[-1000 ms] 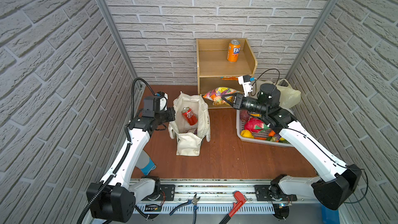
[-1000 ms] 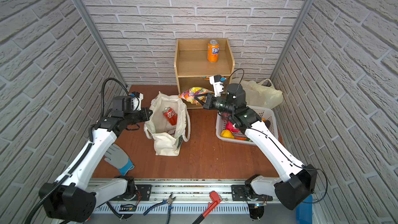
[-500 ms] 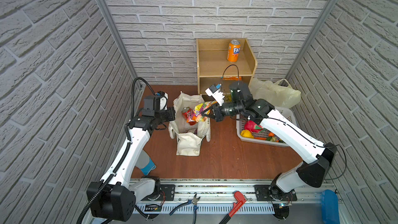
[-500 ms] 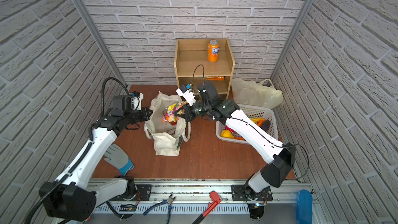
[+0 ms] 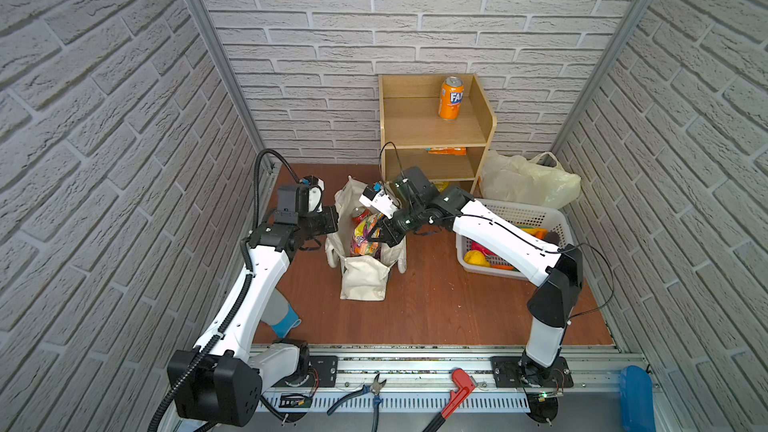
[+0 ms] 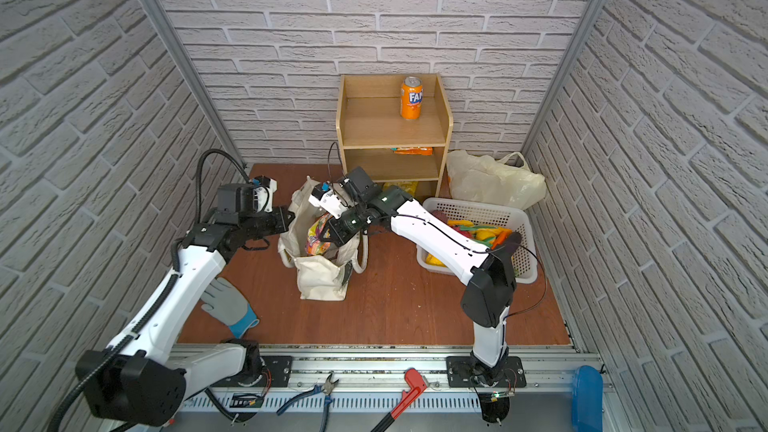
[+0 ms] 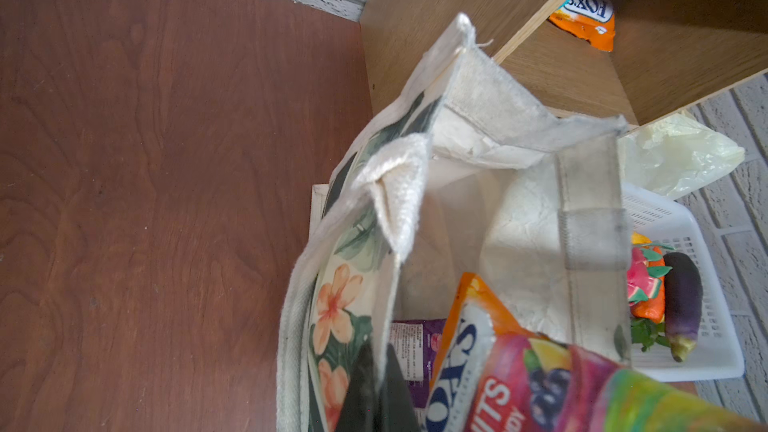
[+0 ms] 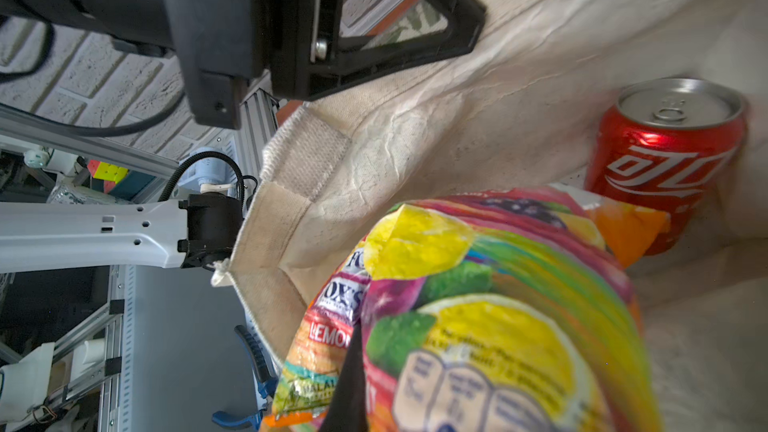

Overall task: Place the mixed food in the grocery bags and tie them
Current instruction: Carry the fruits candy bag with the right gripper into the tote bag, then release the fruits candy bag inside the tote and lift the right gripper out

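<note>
Crinkly packet is looking light, slippery; right pincer is pinching its edge mid-frame, left pincer clamping tote rim.

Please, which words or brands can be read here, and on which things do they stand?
"FA": orange can on the shelf top.
"FOX'S": orange packet inside the shelf.
"OX'S", "LEMON", "UITS": multicoloured packet.
Red can in the canvas tote: stylised white script, unreadable.
Purple packet: print too small.

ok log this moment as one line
left jaws: shut on tote rim | right jaws: shut on packet, packet in tote mouth | in tote: red can | packet not yet released
</note>
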Robot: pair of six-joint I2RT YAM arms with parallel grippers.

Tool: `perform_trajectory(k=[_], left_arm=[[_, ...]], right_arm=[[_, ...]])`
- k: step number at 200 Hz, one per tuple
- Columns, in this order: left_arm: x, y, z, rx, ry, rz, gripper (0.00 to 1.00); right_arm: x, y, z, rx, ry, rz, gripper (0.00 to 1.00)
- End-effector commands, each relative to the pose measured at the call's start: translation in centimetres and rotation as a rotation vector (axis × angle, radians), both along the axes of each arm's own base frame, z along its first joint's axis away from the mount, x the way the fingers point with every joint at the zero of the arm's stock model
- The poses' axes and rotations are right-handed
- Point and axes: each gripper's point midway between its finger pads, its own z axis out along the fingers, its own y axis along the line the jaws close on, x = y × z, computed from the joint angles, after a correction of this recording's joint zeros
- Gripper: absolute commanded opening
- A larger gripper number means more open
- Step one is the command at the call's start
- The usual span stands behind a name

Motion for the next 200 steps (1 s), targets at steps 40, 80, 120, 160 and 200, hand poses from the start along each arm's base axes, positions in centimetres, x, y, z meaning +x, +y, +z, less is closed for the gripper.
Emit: perform_trajectory(k=[40,80,120,160,200], left_arm=[[0.7,-0.4,1.2,-0.019,-0.03,-0.016,0.0],[0.9,-0.7,1.2,-0.025,-0.028,-0.023,0.0],[0.7,-0.6,1.4,-0.016,-0.036,-0.021,0.0],[0.4,-0.2,1.6,-0.001,-0.047,-0.015,0.0],[0.4,0.0,1.6,0.0,-0.051,-0.01,0.0]], right_arm=[[0.2,3.2,-4.1,-0.038,0.05,0.067,0.06],[0.1,3.6,-8.3,-0.077,0.147,0.062,0.06],[0.6,1.1,-12.6,-0.213,0.214,-0.026,0.06],[2.0,-2.7,-14.8,-0.407,0.157,-0.194,0.11],[2.4,-4.6,-14.8,-0.481,0.143,-0.289,0.49]])
